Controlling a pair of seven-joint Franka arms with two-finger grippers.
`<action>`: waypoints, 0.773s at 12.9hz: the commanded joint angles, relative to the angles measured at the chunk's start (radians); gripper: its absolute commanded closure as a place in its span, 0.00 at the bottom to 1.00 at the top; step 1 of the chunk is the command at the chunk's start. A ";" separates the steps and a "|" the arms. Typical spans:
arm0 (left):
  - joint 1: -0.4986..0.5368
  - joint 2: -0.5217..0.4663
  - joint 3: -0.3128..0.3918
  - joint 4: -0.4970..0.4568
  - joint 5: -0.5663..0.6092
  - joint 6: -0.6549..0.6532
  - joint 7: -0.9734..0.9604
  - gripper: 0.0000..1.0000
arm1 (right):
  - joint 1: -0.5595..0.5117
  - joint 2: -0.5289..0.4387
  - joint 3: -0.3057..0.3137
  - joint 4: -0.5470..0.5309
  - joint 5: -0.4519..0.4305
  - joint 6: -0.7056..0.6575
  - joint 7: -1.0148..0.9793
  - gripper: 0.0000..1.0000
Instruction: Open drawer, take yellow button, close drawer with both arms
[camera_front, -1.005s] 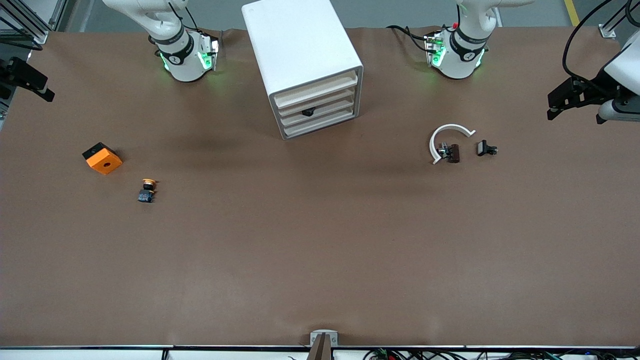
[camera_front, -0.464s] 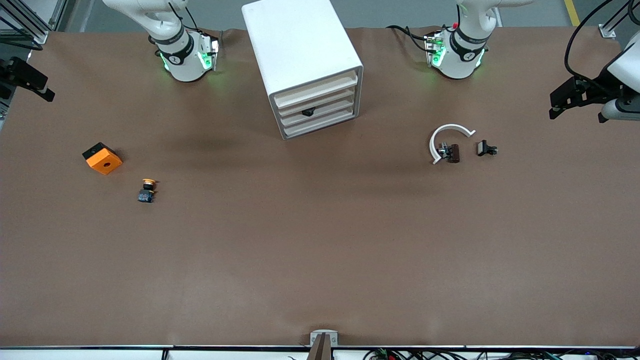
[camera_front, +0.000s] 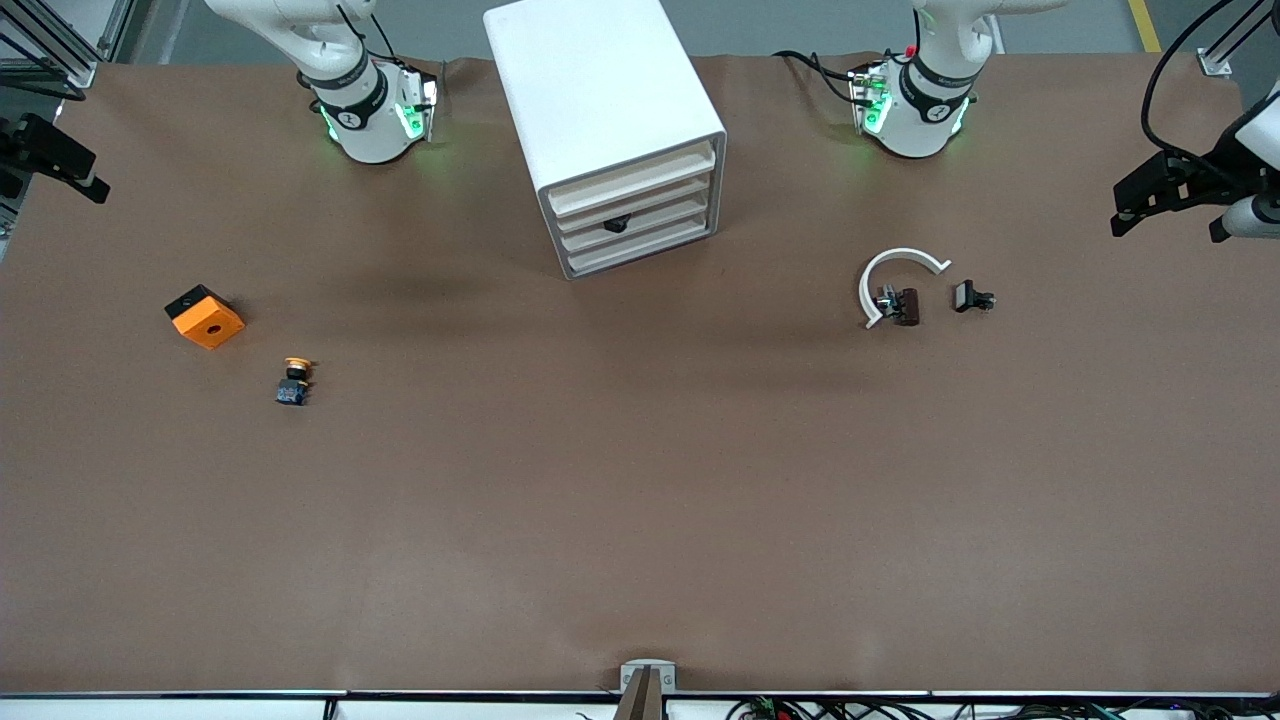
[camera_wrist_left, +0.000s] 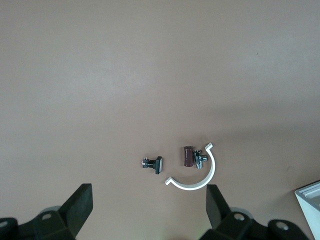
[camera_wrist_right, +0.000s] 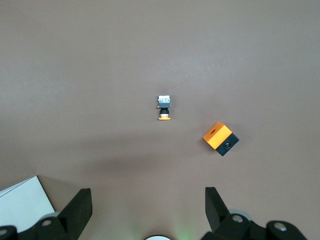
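The white cabinet (camera_front: 610, 120) stands between the arm bases. Its drawer (camera_front: 655, 216), pale beige with a tiny black knob (camera_front: 616, 224), is shut. The button (camera_front: 293, 382), with an orange-yellow cap and dark body, lies on the table toward the right arm's end; it also shows in the right wrist view (camera_wrist_right: 163, 107). My right gripper (camera_wrist_right: 148, 212) is open and empty, up over the table's edge at the right arm's end (camera_front: 55, 160). My left gripper (camera_wrist_left: 149, 210) is open and empty, up over the table's edge at the left arm's end (camera_front: 1150, 195).
An orange square block (camera_front: 204, 316) lies beside the button, farther from the front camera. A white curved ring (camera_front: 895, 280) with small dark parts (camera_front: 905, 306) and a black part (camera_front: 973, 297) lies toward the left arm's end. The cabinet's corner shows in both wrist views.
My left gripper has drifted outward toward the left arm's end of the table. The right arm, the button and the drawer have not moved.
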 joint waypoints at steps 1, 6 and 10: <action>0.003 0.017 -0.001 0.037 0.018 -0.026 0.006 0.00 | 0.004 0.010 -0.001 0.024 0.011 -0.015 0.007 0.00; 0.015 0.004 -0.001 0.026 -0.006 -0.058 -0.053 0.00 | 0.003 0.010 -0.001 0.024 0.011 -0.017 0.006 0.00; 0.006 -0.009 -0.011 0.002 -0.014 -0.043 -0.107 0.00 | 0.003 0.010 -0.001 0.024 0.009 -0.017 0.004 0.00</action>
